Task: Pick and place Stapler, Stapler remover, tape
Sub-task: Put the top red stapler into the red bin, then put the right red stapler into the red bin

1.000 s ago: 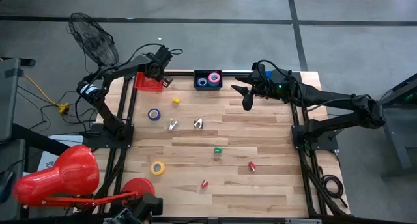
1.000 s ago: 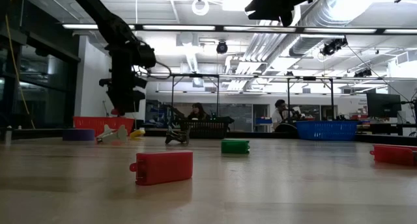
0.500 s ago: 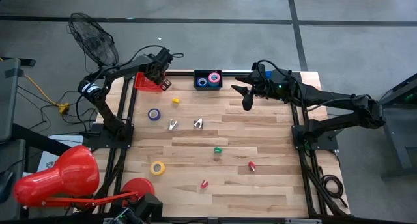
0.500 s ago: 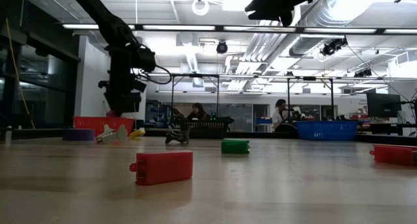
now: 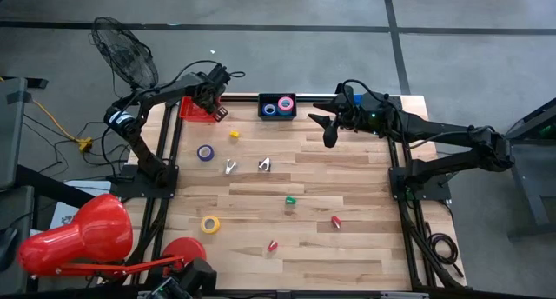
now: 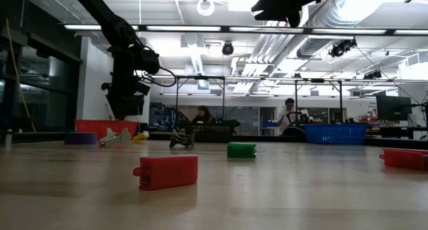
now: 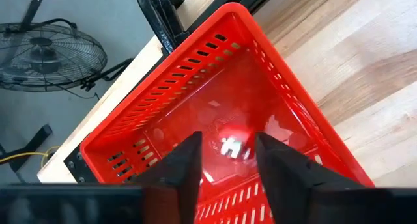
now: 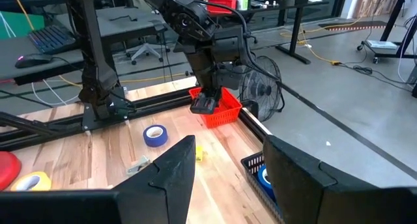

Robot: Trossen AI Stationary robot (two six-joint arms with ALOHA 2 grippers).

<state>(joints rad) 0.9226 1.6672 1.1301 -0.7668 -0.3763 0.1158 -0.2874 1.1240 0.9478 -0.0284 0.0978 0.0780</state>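
My left gripper hangs open over the red bin, where a small pale, shiny item lies on the floor. My right gripper waits open above the table's far right part, right of the black bin, which holds a blue and a pink tape roll. A blue tape roll and a yellow one lie flat on the table. Two metal staple removers, a green stapler and two red staplers also lie there.
A small yellow piece lies near the red bin. A fan stands past the far left corner. A red lamp and a red disc sit at the near left edge. Bare wood shows on the table's right half.
My left gripper has shifted slightly toward the table's left, farther over the red bin. In the low view a small red thing showed under its fingers a second ago and is gone now. My right arm has kept still.
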